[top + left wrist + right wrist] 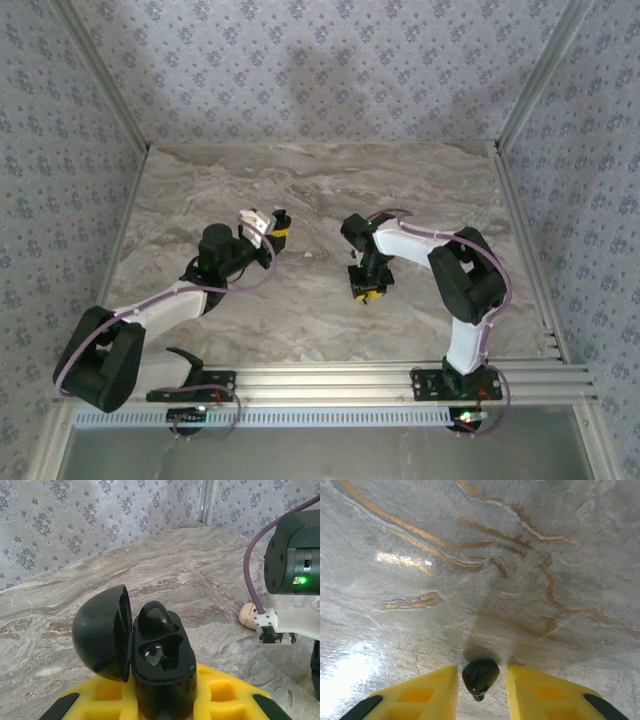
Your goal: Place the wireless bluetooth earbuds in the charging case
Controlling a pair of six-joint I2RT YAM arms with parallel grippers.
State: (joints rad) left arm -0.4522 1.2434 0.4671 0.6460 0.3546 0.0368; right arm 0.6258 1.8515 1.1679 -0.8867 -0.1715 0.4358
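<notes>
There are two black earbuds, one case and two grippers. The left gripper (162,697) is closed on the case (165,667), with one yellow finger on each side of its lower body. It holds the case above the bench (400,190), left of the middle. The case is black and stands open, and its round lid (102,632) is swung to the left. Inside are two slots. The first earbud (154,619) sits in the far slot with its rounded back up. The near slot (159,652) is empty, with a small shine at its bottom.

The second earbud (480,674) is on the bench under the right gripper (366,291), which points straight down, right of the middle and apart from the case. In the right wrist view this gripper is open. The earbud stands between the two yellow fingers (427,690), with a narrow gap on each side, so neither finger touches it as far as I can see. Its short stem points toward the camera.

In the left wrist view one small beige oval thing (248,615) lies on the bench just beside the right arm (295,555). I cannot tell what it is.
</notes>
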